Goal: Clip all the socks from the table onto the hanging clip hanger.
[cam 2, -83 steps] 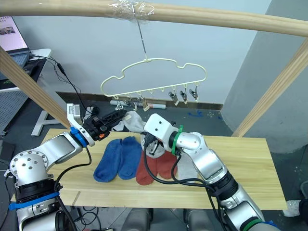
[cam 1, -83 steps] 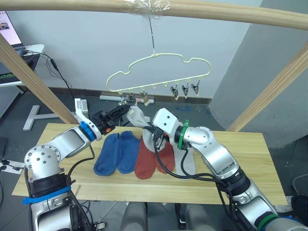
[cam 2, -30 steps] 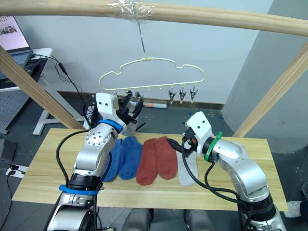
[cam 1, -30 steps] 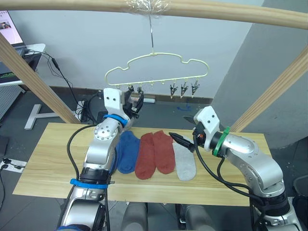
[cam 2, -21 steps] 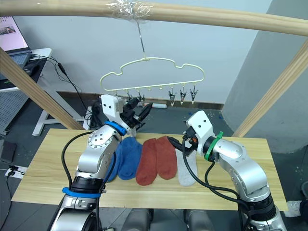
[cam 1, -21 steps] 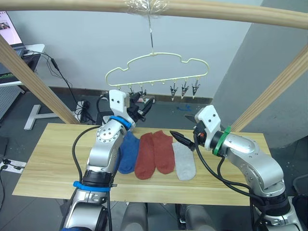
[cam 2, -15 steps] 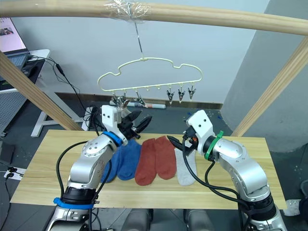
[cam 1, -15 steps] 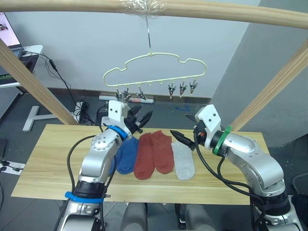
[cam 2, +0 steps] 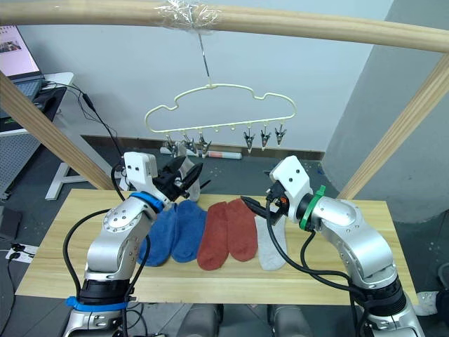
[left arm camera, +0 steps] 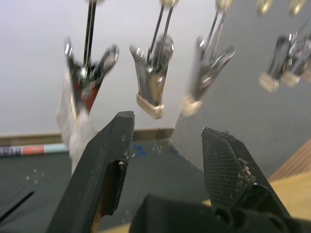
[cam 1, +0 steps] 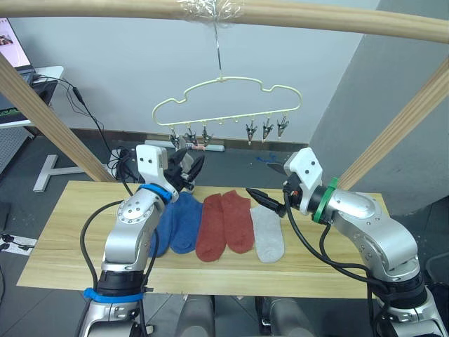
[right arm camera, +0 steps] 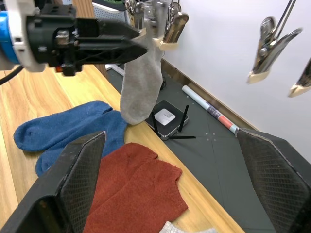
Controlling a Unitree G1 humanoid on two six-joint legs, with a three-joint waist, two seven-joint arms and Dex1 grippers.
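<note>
The pale wire clip hanger (cam 1: 223,80) hangs from the top pole, its metal clips (cam 1: 265,129) in a row. One grey sock (right arm camera: 141,82) hangs from a clip at the hanger's left end. On the table (cam 1: 70,232) lie two blue socks (cam 1: 179,221), two rust-red socks (cam 1: 223,225) and one grey sock (cam 1: 268,235). My left gripper (cam 1: 189,165) is open and empty just below the left clips (left arm camera: 150,92), beside the hanging sock. My right gripper (cam 1: 259,179) is wide open and empty above the red socks.
A round wooden pole (cam 1: 316,17) spans the top, with slanted legs (cam 1: 42,112) at both sides. A desk with a screen (cam 1: 14,49) stands far left. A small black box (right arm camera: 165,116) and a pen lie on the floor behind the table.
My left gripper is still just below the left clips, its elbow now drawn inward. The grey sock stays on its clip. The right arm has moved to the right and opened its gripper.
</note>
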